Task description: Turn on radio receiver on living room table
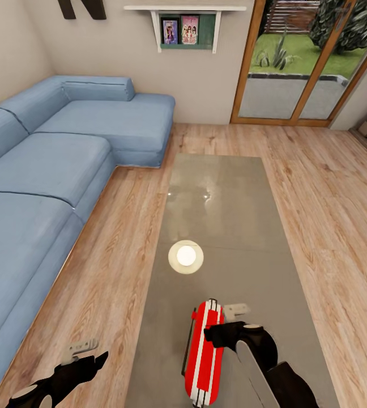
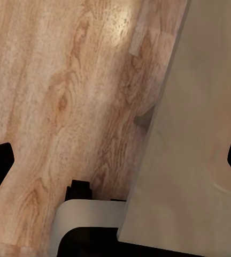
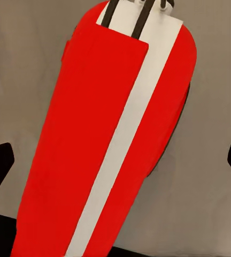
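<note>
Head view: radio receiver (image 1: 205,354) lengthwise along the table (image 1: 229,226), striped edge up, right jaws open above.

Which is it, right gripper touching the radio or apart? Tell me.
Apart. In the head view the right gripper overlaps the radio receiver, but the right wrist view shows a gap.

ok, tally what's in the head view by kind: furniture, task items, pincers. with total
Furniture: 3, namely sofa, table, shelf
Task items: 1, the radio
Pincers: 2, namely left pincer, right pincer
Total: 6
</note>
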